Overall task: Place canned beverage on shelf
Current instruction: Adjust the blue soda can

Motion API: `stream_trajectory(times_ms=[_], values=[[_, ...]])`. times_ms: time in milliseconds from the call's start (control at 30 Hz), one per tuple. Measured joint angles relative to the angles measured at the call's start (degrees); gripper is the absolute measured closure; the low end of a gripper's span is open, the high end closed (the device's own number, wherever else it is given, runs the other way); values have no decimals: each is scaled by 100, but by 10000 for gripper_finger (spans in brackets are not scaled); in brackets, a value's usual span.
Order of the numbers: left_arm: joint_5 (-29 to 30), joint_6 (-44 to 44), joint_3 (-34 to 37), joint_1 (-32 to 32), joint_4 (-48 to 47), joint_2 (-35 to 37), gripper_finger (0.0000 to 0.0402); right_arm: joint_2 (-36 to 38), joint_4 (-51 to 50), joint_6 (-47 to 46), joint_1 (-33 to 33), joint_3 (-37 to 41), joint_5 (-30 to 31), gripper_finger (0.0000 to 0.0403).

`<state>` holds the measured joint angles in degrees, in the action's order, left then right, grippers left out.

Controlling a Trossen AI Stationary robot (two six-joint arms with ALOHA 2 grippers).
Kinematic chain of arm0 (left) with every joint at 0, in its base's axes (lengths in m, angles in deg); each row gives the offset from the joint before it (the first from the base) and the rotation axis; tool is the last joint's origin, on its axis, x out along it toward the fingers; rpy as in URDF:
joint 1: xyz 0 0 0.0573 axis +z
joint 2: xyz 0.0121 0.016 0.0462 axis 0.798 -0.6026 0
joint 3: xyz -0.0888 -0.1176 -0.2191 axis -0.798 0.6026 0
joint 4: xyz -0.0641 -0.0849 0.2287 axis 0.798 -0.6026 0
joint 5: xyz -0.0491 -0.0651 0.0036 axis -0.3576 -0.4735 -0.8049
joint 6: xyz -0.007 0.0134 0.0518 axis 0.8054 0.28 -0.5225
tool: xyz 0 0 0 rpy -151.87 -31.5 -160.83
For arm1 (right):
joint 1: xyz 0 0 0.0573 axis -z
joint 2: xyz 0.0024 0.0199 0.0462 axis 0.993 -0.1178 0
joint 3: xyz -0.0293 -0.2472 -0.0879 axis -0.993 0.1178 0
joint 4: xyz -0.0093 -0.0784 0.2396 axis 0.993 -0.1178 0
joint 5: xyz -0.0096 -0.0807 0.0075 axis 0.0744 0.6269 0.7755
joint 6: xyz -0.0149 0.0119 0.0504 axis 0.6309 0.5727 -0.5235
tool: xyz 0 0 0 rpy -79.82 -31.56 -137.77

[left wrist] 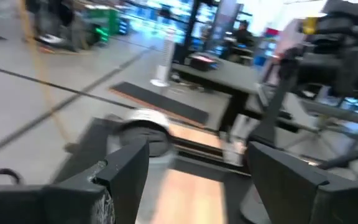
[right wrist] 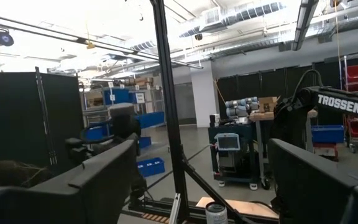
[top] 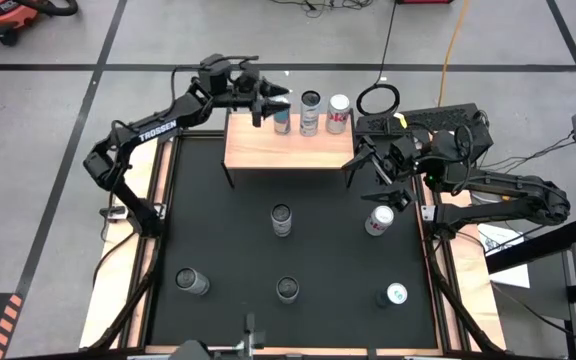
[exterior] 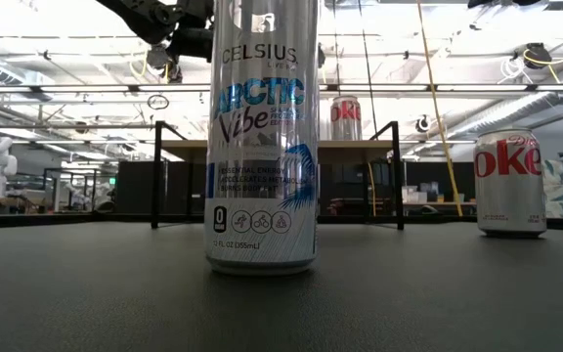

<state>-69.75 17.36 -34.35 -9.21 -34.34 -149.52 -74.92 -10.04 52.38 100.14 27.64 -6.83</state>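
The shelf [top: 288, 150], a light-wood board on thin black legs, stands at the table's far middle. Three cans stand upright along its far edge: a blue-and-silver one [top: 282, 120], a silver-white one with a dark top [top: 310, 112] and a red-and-silver one [top: 339, 113]. My left gripper [top: 273, 105] hovers open over the shelf's far left corner, beside the blue-and-silver can. Nothing is between its fingers [left wrist: 197, 155]. My right gripper [top: 368, 160] waits open by the shelf's right end, raised off the table, its gap [right wrist: 197, 149] empty.
Several more cans stand on the black table: one in the middle [top: 282, 220], a Diet Coke [top: 379, 220] to the right, and three near the front [top: 192, 282] [top: 288, 290] [top: 395, 295]. A tall Celsius can [exterior: 262, 137] fills the low view.
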Motion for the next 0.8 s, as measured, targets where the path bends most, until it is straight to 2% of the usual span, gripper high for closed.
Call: stream_trajectory(times_ms=[133,233,467,800], values=[[46,-89,0,-175,-491,-2,130,0,1,-25,0,0,0,57],[353,-444,0,-338,-1015,-13,138,4,1,-251,0,0,-1,57],[526,-586,0,-502,-1131,-13,200,5,1,-306,-1,0,-2,57],[1131,-588,0,-526,-1412,-13,278,9,1,-306,-2,0,-2,57]])
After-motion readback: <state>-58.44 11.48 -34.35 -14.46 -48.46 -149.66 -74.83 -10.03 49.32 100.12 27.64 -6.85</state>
